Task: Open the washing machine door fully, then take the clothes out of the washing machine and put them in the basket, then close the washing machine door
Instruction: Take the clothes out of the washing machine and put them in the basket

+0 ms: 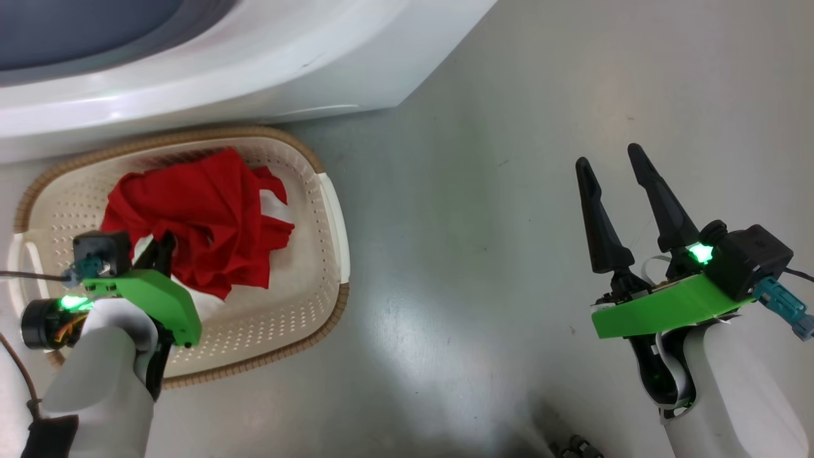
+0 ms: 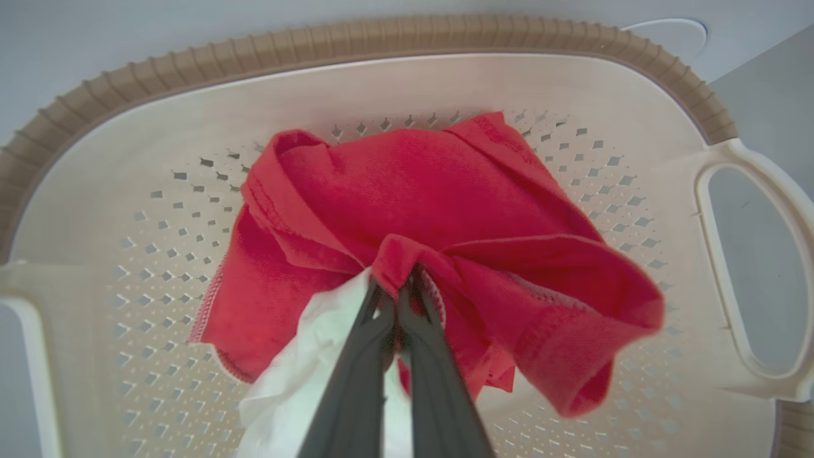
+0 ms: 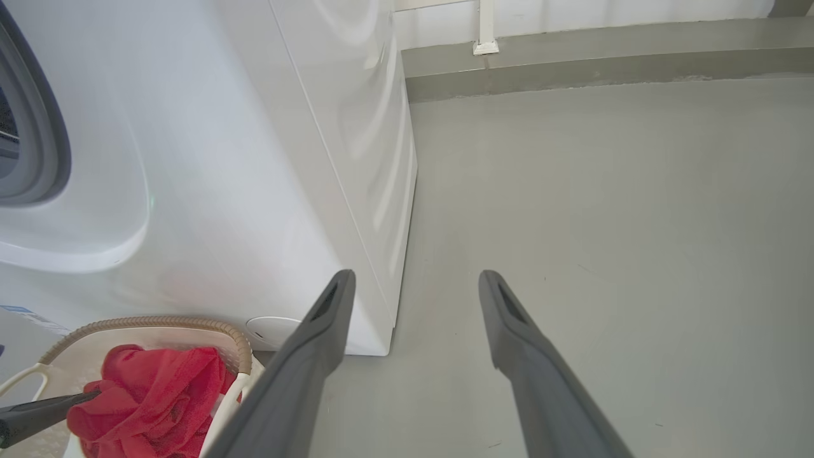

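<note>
Clothes (image 1: 203, 210), red and white, heaped in basket (image 1: 191, 135) beside washer (image 1: 254, 57); left gripper (image 2: 397, 289) closed on a red fold; right gripper (image 1: 610, 156) spread wide, empty, above floor (image 1: 477, 222).

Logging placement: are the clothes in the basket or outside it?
In: the clothes are bunched within the basket walls, the left end effector shut on them.

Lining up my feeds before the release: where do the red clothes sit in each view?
Head view: clothes centre-left, in the basket.
Left wrist view: clothes at centre, pinched by the left gripper.
Right wrist view: clothes in the bottom-left corner.
Shared landmark: the basket's brown rim, curving behind the clothes.
</note>
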Controlling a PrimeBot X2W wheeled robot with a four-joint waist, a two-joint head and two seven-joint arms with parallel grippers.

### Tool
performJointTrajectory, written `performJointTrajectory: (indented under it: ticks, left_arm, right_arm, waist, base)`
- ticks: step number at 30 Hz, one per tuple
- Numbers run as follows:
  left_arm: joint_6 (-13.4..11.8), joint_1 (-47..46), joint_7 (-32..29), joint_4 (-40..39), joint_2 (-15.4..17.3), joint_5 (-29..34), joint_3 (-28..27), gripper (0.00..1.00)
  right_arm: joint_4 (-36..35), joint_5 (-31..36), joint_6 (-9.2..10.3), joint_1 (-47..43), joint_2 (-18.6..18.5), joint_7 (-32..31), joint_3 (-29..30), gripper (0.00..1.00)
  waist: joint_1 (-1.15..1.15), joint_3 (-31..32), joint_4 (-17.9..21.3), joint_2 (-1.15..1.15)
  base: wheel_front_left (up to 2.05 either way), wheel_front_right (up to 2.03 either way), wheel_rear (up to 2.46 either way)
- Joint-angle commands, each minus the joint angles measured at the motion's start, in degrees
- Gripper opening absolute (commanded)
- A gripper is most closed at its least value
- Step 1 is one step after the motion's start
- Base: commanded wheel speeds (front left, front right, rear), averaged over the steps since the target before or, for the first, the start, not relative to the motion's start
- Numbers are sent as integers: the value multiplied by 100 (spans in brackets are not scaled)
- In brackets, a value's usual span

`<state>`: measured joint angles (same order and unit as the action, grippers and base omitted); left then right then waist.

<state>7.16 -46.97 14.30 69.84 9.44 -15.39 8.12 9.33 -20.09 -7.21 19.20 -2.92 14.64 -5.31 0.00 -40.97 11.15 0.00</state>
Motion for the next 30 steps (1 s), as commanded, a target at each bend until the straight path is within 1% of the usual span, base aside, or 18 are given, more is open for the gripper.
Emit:
performJointTrajectory:
  ticks: [1, 11, 12, 14, 15, 16, 17, 18, 19, 20, 30]
  left_arm:
    - [32, 19, 70, 9, 240, -72, -22, 0]
    - [33, -75, 70, -7, 319, -370, 239, 0]
    - [33, -64, 70, -24, 317, -415, 249, 6]
    - [33, -30, 70, -63, 311, -507, 273, 26]
    - [33, 0, 70, -90, 306, -565, 266, 40]
    - [33, 38, 70, -109, 301, -616, 269, 45]
    - [33, 80, 70, -132, 295, -666, 273, 49]
    - [33, 122, 70, -167, 284, -723, 269, 68]
    - [33, 219, 70, -211, 267, -816, 276, 98]
    - [33, 268, 70, -241, 257, -869, 275, 100]
    - [33, 744, 70, -692, 213, -1148, 325, 100]
  right_arm:
    - [-134, -26, -28, -19, 4, 36, -138, 100]
    - [-130, 4, -28, 24, 4, 36, -115, 100]
    - [-121, 5, -28, 30, 4, 36, -115, 100]
    - [-99, 5, -28, 36, 4, 36, -116, 100]
    - [-86, 4, -28, 35, 4, 36, -114, 100]
    - [-72, 2, -28, 35, 4, 36, -116, 100]
    - [-58, 1, -28, 37, 4, 36, -118, 100]
    - [-46, 2, -28, 39, 4, 36, -118, 100]
    - [-22, 6, -28, 35, 4, 36, -114, 100]
    - [-10, 9, -28, 30, 4, 36, -110, 100]
    - [154, 88, -28, -114, 4, 36, -37, 100]
  waist:
    - [0, -80, 30, 0]
    - [0, -97, 1, 0]
    - [0, -83, -7, 0]
    - [0, -39, -26, 0]
    - [0, -6, -36, 0]
    - [0, 30, -44, 0]
    - [0, 68, -50, 0]
    - [0, 106, -61, 0]
    - [0, 201, -83, 0]
    - [0, 251, -95, 0]
    - [0, 860, -240, 0]
  base:
    - [0, 0, 0]
    - [0, 0, 0]
    - [0, 0, 0]
    - [0, 0, 0]
    - [0, 0, 0]
    - [0, 0, 0]
    - [0, 0, 0]
    - [0, 0, 0]
    - [0, 0, 0]
    - [0, 0, 0]
    - [0, 0, 0]
